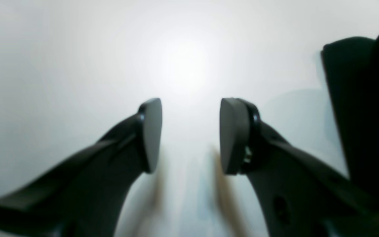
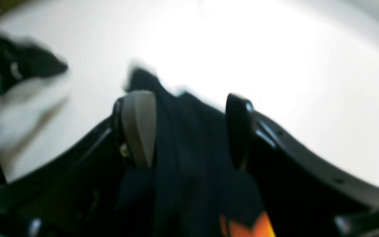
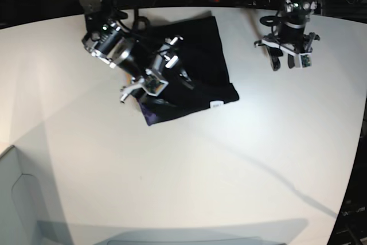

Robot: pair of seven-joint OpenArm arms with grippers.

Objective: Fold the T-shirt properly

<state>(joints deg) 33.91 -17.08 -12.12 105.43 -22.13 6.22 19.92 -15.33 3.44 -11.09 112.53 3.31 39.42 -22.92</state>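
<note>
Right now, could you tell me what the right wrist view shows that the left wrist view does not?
Only the right wrist view shows the right gripper, jaws wide, with black folds of the T-shirt lying below its fingers, plus a bit of the orange print at the bottom edge. The left wrist view shows the left gripper, open over bare white table, holding nothing. Both share the white table and a part of the black T-shirt, which sits at the right edge of the left wrist view.

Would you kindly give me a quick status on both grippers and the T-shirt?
Left gripper open, empty, over bare table. Right gripper open wide, black T-shirt below its jaws. Nothing in the way.
</note>
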